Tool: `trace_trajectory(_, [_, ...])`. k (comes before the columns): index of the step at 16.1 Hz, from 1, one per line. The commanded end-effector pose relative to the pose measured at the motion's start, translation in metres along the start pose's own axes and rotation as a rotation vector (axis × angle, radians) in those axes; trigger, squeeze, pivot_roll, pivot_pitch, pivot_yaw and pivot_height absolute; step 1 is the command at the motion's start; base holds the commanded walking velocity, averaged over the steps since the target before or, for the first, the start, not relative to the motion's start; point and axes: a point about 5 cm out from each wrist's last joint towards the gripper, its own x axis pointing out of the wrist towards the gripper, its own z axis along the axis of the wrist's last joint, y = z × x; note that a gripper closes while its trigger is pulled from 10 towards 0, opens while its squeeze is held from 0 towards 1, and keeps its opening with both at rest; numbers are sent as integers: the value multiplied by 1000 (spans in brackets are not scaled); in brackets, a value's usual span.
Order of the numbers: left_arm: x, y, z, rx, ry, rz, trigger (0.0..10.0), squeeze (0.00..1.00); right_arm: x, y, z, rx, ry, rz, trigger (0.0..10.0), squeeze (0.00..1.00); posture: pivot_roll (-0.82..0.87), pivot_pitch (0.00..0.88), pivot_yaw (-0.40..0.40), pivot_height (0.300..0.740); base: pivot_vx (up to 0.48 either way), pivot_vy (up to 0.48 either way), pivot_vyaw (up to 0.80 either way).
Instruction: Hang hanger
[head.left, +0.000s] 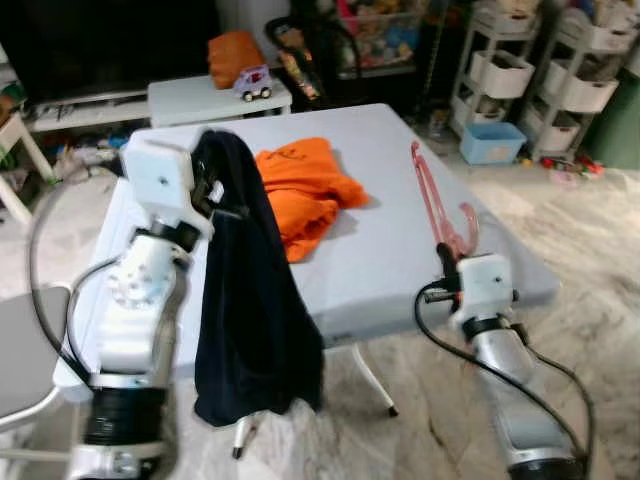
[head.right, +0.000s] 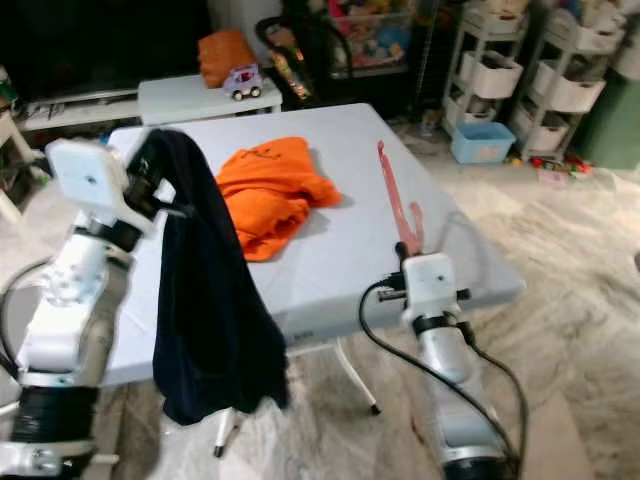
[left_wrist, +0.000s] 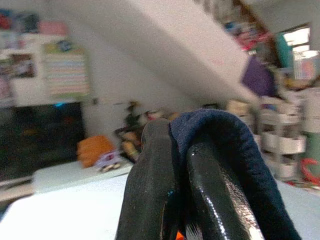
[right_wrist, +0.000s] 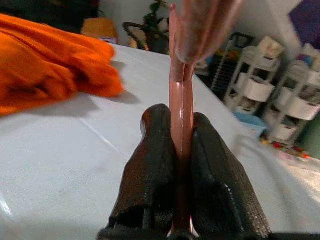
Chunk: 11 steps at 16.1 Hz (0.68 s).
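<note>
No legible text, labels or numbers; wall posters (left_wrist: 65, 75) too blurred to read

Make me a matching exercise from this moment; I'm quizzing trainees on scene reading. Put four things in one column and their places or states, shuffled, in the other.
Things:
1. pink hanger
2. dark garment
3. orange garment
4. toy car

Places or states:
A. lying crumpled on the white table
B. standing on the low white bench behind the table
C. clamped between the right gripper fingers
D. draped over the left gripper, hanging down past the table's edge

Pairs: 1-C, 2-D, 3-A, 4-B
</note>
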Motion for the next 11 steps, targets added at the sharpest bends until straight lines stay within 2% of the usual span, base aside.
trace_trajectory(1, [5,2,6,5,-24,15,10000,0,0,4,-2,8,12,30,10000,0,-109,0,11,740,0,0,0])
trace_trajectory(4, [2,5,-1,25,0,27,10000,0,-1,4,-3,13,9,28,10000,0,-115,0,14,740,0,0,0])
trace_trajectory(6, [7,11,-6,56,14,42,10000,0,-1,3,-2,15,4,21,10000,0,-111,0,16,740,0,0,0])
trace_trajectory(7, [13,15,-8,72,19,51,10000,0,-1,3,-2,19,5,23,10000,0,-109,0,14,740,0,0,0])
trace_trajectory(8, [29,25,-11,109,37,63,10000,0,-1,5,-2,22,9,34,10000,0,-108,0,12,740,0,0,0])
trace_trajectory(10, [49,43,-15,185,96,82,10000,0,-1,7,-1,21,7,47,10000,0,-115,0,3,740,0,0,0])
trace_trajectory(11, [59,57,-16,270,145,115,10000,0,-2,7,-1,22,8,47,10000,0,-121,0,1,740,0,0,0])
